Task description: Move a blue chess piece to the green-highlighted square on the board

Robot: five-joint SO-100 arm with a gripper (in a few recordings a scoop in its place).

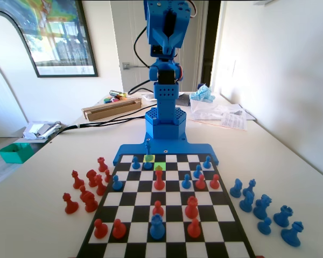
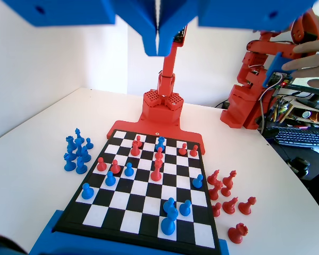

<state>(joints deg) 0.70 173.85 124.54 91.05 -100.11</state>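
Observation:
The blue chess piece (image 1: 148, 152), slender with a thin stem, stands on the yellow-lit square (image 1: 149, 159) in the board's far row, just below the arm's base. In the wrist view the same blue chess piece (image 2: 168, 224) stands near the board's bottom edge. The green-highlighted square (image 1: 160, 166) lies diagonally one step nearer and to the right, with a red piece (image 1: 159, 180) just in front of it. My gripper (image 2: 158, 47) hangs high above the board (image 1: 226, 226), jaws pressed together with nothing between them.
Several red pieces (image 1: 86, 191) stand off the board on its left in the fixed view, and several blue ones (image 1: 264, 207) on its right. Red and blue pieces are scattered over the board. Boxes and papers (image 1: 110, 107) lie behind the arm's base.

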